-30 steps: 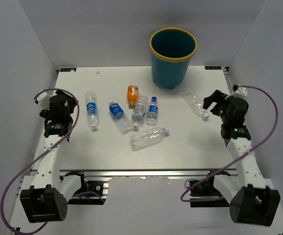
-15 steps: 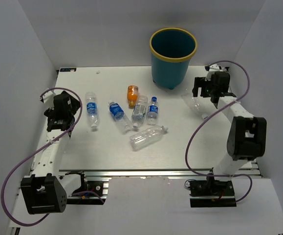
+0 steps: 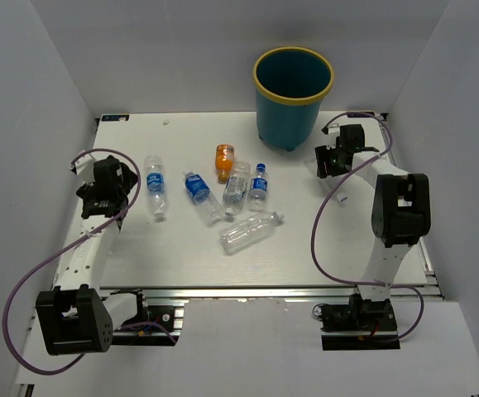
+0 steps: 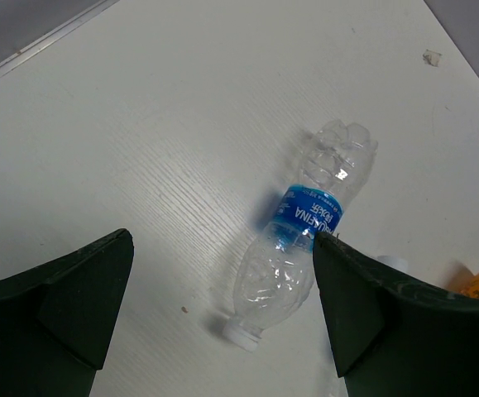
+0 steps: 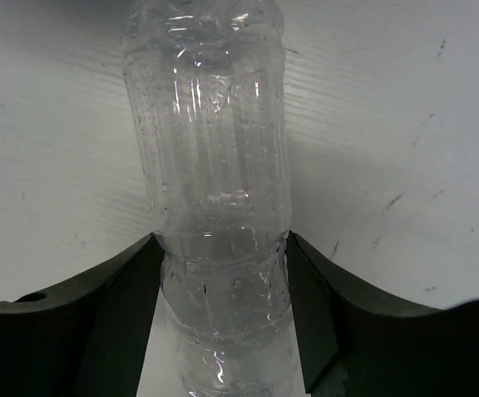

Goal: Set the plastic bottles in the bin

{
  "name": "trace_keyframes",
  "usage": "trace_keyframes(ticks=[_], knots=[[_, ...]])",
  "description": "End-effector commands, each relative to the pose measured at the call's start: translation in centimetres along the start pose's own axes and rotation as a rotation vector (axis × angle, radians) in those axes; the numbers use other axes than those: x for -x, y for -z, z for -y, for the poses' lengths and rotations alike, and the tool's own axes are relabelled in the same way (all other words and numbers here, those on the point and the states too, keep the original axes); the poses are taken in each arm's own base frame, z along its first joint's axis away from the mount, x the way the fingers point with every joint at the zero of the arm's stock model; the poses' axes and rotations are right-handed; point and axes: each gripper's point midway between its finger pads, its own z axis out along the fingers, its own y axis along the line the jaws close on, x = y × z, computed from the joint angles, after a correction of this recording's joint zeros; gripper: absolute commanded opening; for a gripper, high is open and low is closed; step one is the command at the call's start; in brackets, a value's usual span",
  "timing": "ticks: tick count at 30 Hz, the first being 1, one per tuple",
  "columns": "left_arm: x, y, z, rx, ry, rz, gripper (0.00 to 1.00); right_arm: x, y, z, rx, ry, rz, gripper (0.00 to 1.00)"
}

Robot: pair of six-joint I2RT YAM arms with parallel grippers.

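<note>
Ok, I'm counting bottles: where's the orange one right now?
In the top view, the orange bottle lies front-left of the bin, right beside a blue-labelled bottle.

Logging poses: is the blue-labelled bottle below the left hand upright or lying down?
Lying down: the blue-labelled bottle stretches cap to base along the table.

White table top (image 3: pixel 181 248), faint wood-grain texture, boxed in by plain grey walls (image 3: pixel 140 58). Aluminium rail (image 3: pixel 264 291) runs along the near edge. Small white scrap (image 4: pixel 431 57) lies on the surface near the far-left corner. A few dark scuff marks (image 5: pixel 396 198) on the right side. Tiny brown speck (image 4: pixel 184 310) on the left side.
</note>
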Motion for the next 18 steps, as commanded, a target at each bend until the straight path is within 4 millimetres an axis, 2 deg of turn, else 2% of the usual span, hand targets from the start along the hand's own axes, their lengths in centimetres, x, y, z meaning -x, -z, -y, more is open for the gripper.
trace_keyframes(ticks=[1, 2, 3, 5, 6, 7, 8, 10, 12, 15, 16, 17, 18], knots=[[0.2, 0.0, -0.7, 0.034, -0.008, 0.014, 0.98, 3.8, 3.5, -0.9, -0.012, 0.013, 0.092, 0.57], [0.1, -0.1, -0.7, 0.035, -0.008, 0.011, 0.98, 4.9, 4.6, -1.3, -0.01, 0.021, 0.132, 0.55], [0.0, 0.0, -0.6, 0.029, -0.008, 0.008, 0.98, 7.3, 6.9, -2.3, -0.001, 0.043, 0.214, 0.53], [-0.2, -0.1, -0.5, 0.021, -0.01, 0.005, 0.98, 9.9, 9.8, -4.3, 0.068, 0.075, 0.312, 0.5], [-0.2, -0.1, -0.5, 0.019, -0.011, 0.006, 0.98, 11.9, 12.8, -5.8, 0.103, 0.108, 0.399, 0.5], [-0.2, -0.2, -0.5, 0.019, -0.009, 0.005, 0.98, 13.5, 14.7, -7.6, 0.184, 0.135, 0.481, 0.5], [-0.3, -0.3, -0.5, 0.02, -0.011, 0.004, 0.98, 14.6, 16.5, -8.7, 0.229, 0.154, 0.542, 0.49], [-0.5, -0.5, -0.5, 0.02, -0.011, 0.004, 0.98, 17.9, 21.8, -10.8, 0.315, 0.206, 0.737, 0.52], [-0.8, -0.6, -0.5, 0.017, -0.012, 0.001, 0.98, 19.9, 24.9, -11.3, 0.34, 0.194, 0.844, 0.54], [-1.2, -1.0, -0.2, 0.008, -0.018, -0.018, 0.98, 24.1, 27.4, -11.4, 0.359, 0.165, 0.961, 0.54], [-1.5, -1.2, 0.0, -0.002, -0.02, -0.028, 0.98, 25.8, 28.4, -11.2, 0.355, 0.158, 1.017, 0.55], [-1.6, -1.2, 0.2, -0.011, -0.021, -0.033, 0.98, 28.1, 30.1, -10.9, 0.342, 0.147, 1.083, 0.55], [-1.7, -1.3, 0.2, -0.017, -0.024, -0.036, 0.98, 29.4, 28.1, -10.1, 0.335, 0.08, 1.075, 0.55]])
